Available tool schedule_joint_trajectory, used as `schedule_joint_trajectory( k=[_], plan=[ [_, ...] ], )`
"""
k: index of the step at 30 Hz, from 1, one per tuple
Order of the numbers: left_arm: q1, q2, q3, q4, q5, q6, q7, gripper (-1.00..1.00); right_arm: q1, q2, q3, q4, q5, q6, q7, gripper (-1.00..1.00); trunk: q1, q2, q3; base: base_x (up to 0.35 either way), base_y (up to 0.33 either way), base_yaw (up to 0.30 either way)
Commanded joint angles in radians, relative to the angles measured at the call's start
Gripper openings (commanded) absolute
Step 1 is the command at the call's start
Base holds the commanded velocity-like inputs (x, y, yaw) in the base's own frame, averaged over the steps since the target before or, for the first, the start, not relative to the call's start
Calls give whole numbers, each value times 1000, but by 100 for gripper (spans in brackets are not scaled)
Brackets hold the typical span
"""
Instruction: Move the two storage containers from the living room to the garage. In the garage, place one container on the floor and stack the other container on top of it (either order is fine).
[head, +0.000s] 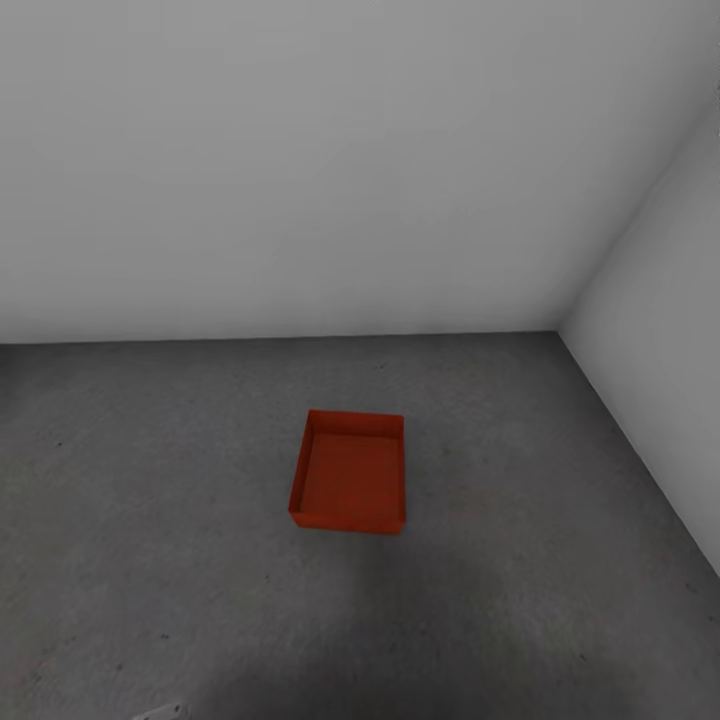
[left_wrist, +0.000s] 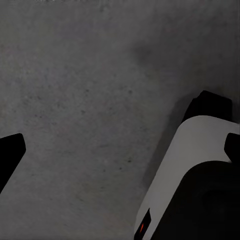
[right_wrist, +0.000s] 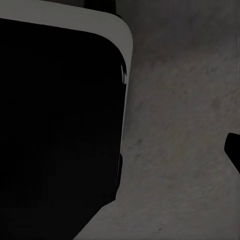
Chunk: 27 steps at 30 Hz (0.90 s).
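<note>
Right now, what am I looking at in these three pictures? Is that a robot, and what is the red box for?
Yes, these come from a robot in a computer simulation, one with wheels and two arms. The big picture is from a camera on its head, looking down at a bare room with plain white walls. On the dark grey, rough concrete-like floor sits one orange-red rectangular bin with low walls and no lid. It is empty and stands alone, away from both walls. The robot's job is to bring two such bins here and stack them, and nothing is stacked on this one yet.

The two smaller pictures come from cameras on the robot's wrists, pointing down at that same grey floor. The big black-and-white rounded shapes are parts of the robot's own body. The small black tips at the edges may be fingers, but I cannot tell if the grippers are open. Nothing is seen held.
</note>
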Motion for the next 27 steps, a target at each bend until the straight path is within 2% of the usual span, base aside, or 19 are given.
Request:
schedule_joint_trajectory(
  k=[1,22,27],
  plan=[
    [0,0,8,-1,1,-1,1,100,-1,0,8,3,-2,-6,-3,100,0,0,1,0,0,0],
    [0,0,7,0,3,-1,1,100,-1,-6,8,3,-1,1,-15,100,-8,14,10,0,0,0],
    [0,0,7,-1,3,-1,1,100,-1,-4,9,3,0,1,-15,100,-27,49,26,0,0,0]
  ],
)
